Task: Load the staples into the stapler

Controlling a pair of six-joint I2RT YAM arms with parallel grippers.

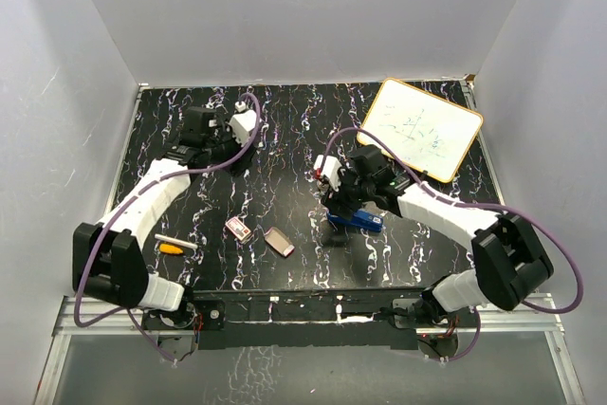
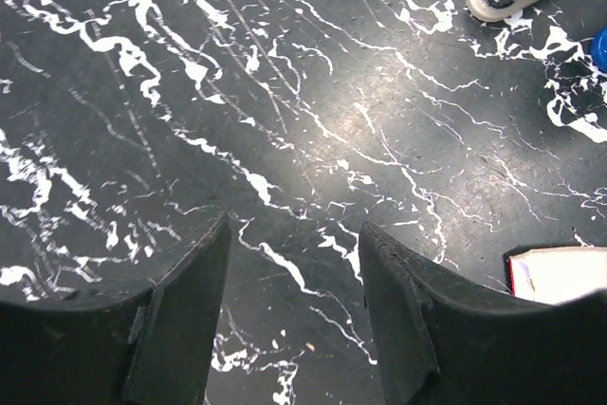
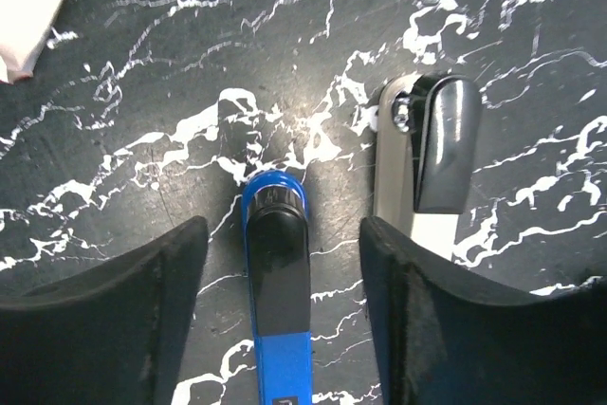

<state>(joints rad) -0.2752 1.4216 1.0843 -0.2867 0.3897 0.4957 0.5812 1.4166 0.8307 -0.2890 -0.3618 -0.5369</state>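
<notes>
Lying near each other, staple box (image 1: 238, 229), inner tray (image 1: 279, 242), contents indiscernible

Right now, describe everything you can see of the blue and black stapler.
The blue and black plastic stapler lies on the black marbled table. A glossy black strip runs along its blue body to a rounded end. It lies below the open right gripper, so nothing grips it. A second stapler, grey and black, lies alongside.
</notes>
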